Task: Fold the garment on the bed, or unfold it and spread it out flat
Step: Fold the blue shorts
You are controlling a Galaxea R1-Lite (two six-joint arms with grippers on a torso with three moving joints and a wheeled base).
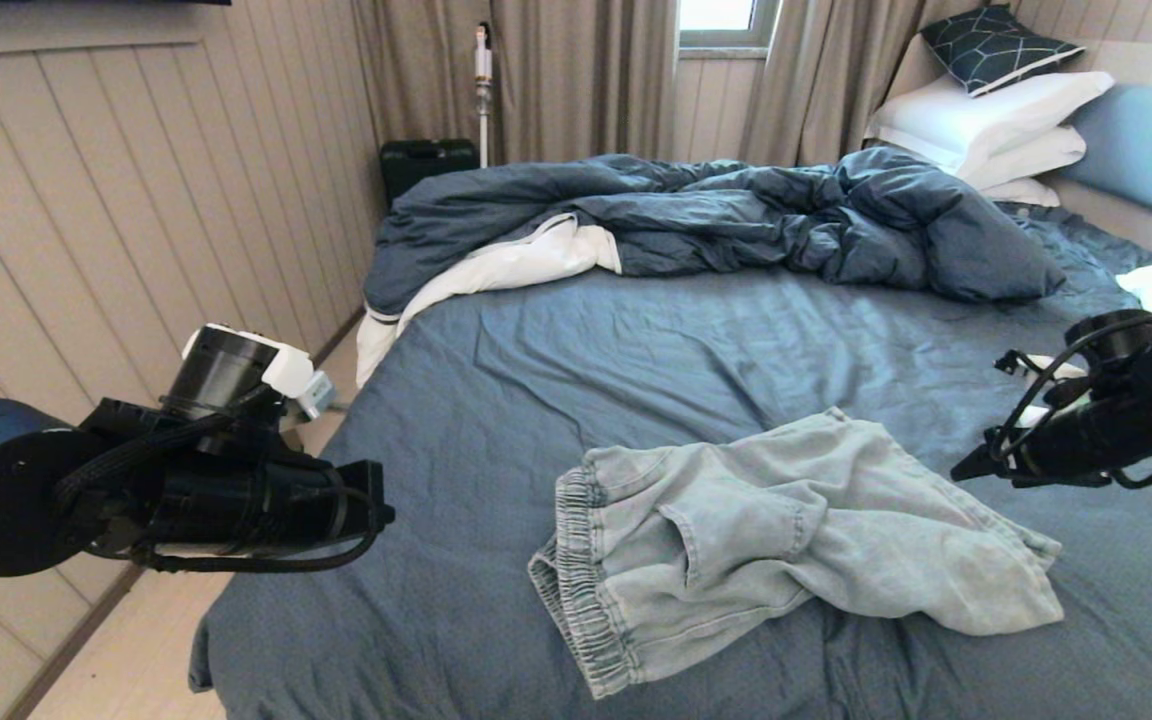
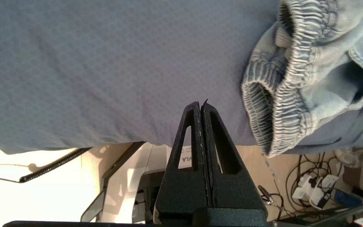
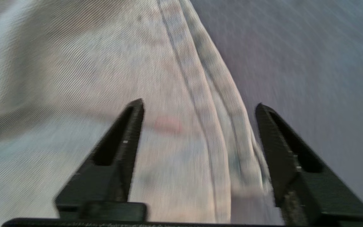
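**A:** On the near half of the bed point(image 1: 556, 350), toward the foot, the denim shorts point(image 1: 786, 530) lie rumpled: elastic waistband point(image 1: 576, 570) bunched at the robot's left, one leg flopped across toward the right, fabric doubled over in the middle. Not flat, not neatly folded either. I'd call it the spreading step, with nothing gripped right now.

**B:** Agreed. The right gripper point(image 3: 200, 108) hangs over the leg's hemmed edge with its jaws wide apart and nothing between them. The left gripper point(image 2: 201, 105) has its jaws pressed together, empty, held above the bed near its left edge.

**A:** So my guess for the next move: the right one drops onto that hem and pinches, while the left has to open up and reach for the waistband.

**B:** The views help differently, too. The head view shows the whole layout plus the crumpled duvet point(image 1: 716, 215) well behind. The left wrist view shows the waistband's gathered ribbing near the mattress edge. The right wrist view shows the hem seam right under the fingertips, though it's blurry.
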